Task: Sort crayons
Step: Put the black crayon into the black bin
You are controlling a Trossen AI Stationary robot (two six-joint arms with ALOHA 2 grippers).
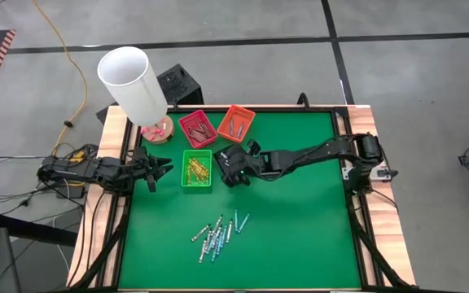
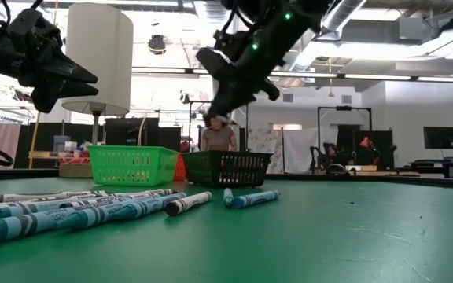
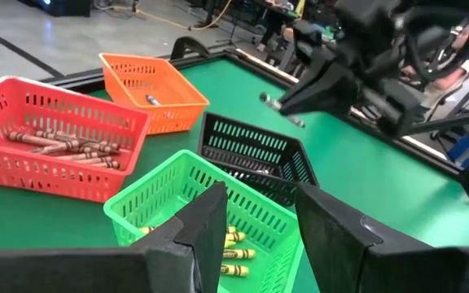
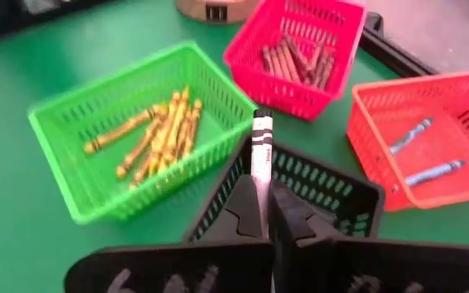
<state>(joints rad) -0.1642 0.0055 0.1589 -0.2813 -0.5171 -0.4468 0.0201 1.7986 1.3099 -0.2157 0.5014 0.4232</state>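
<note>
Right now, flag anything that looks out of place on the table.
Nothing stands out. Unsorted crayons lie loose on the mat, as expected mid-sort. The right claw holds a grey-white crayon above the black tray.

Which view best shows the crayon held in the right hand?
The right wrist view: the grey-white crayon stands clamped in the right hand above the black tray. The left wrist view shows it small; in the high and low views it cannot be made out.

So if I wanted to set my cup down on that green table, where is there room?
The right half of the green mat is bare, as is the near left corner beside the loose crayons. It is crowded at the far left: the baskets, the lamp and both pincers, left and right.
</note>
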